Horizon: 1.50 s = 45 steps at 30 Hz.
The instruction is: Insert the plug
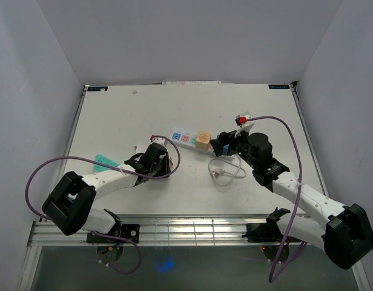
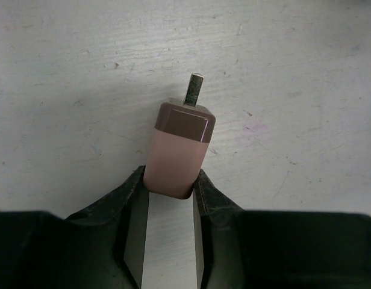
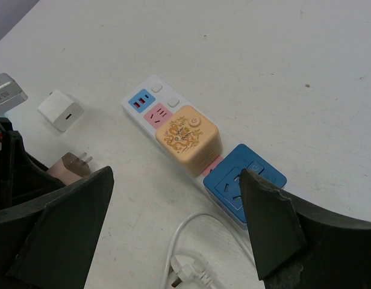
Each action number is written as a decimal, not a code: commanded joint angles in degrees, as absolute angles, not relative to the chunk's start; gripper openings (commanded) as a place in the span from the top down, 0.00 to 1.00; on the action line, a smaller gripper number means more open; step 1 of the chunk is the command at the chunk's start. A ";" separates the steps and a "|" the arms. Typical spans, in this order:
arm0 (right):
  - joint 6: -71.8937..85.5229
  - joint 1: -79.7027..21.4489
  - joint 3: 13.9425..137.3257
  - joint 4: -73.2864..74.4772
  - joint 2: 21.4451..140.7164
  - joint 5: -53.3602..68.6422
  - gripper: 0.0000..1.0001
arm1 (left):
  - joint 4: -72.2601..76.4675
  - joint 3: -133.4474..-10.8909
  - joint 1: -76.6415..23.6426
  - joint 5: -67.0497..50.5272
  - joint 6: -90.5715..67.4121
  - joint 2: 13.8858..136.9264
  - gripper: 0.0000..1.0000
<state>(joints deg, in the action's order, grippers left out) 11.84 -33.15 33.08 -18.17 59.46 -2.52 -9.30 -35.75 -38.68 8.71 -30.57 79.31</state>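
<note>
I had a scuffed white table (image 1: 144, 109) in view. A white power strip (image 1: 185, 138) lay slantwise near its middle. A small white charger block (image 3: 61, 111) sat just off the strip's left end. A teal slip (image 1: 105, 161) lay farther left and nearer than the strip. A loose white cord (image 1: 229, 170) curled on the near side of the strip's right end.
</note>
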 commanded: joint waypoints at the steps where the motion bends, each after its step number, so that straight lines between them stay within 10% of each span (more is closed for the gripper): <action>1: 12.13 -33.49 33.31 -20.65 58.45 -1.58 0.10 | -7.56 -38.49 -38.32 6.16 -31.20 75.85 1.00; 28: 12.22 -33.40 34.36 -19.86 59.59 1.58 0.10 | -0.44 -37.79 -39.19 -1.86 -28.12 85.51 0.98; 34: 12.22 -33.40 34.45 -19.78 59.77 1.67 0.10 | -0.97 -39.11 -41.65 1.12 -27.16 87.36 0.35; 45: 12.22 -33.40 34.63 -19.60 60.73 1.41 0.10 | 2.90 -37.09 -42.54 0.53 -23.65 81.30 0.10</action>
